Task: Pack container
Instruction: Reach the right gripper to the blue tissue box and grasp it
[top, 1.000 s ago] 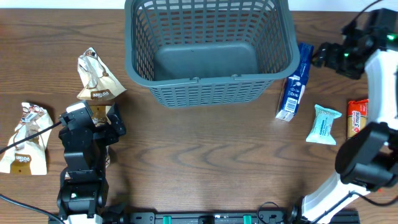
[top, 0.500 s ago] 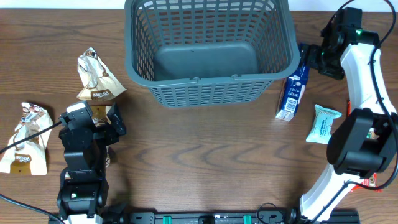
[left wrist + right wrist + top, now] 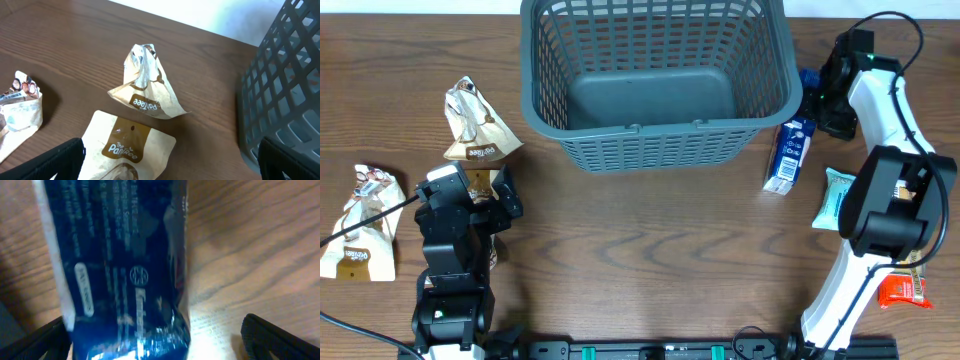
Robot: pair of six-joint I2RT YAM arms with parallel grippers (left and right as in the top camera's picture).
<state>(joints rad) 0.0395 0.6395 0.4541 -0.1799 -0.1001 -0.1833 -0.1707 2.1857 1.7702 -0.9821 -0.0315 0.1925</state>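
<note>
Two arms, jaws apart on each. Left end effector (image 3: 172, 167): hangs open over a brown paper bag (image 3: 132, 145) on the surface (image 3: 650, 250). Right end effector (image 3: 155, 340): open astride a blue packet (image 3: 125, 255), contact unclear. Dark grey basket (image 3: 650, 128): stands at the far middle, packet just beside its right wall.

Left arm: black boxy left arm of matte plastic segments (image 3: 448, 235), with a pale grey plate on its upper block.
Left base: rounded grey-white base housing (image 3: 445, 322).
Left cable: thin black cable (image 3: 360, 225) running off its side.
Right arm: glossy white smooth-shelled right arm (image 3: 885, 110) with bulky black joint housings.
Right cable: thin black looping cable (image 3: 892, 14) at the wrist.
Left fingers: matte black square-edged fingers (image 3: 60, 160).
Right fingers: blurred black fingers (image 3: 277, 337).
</note>
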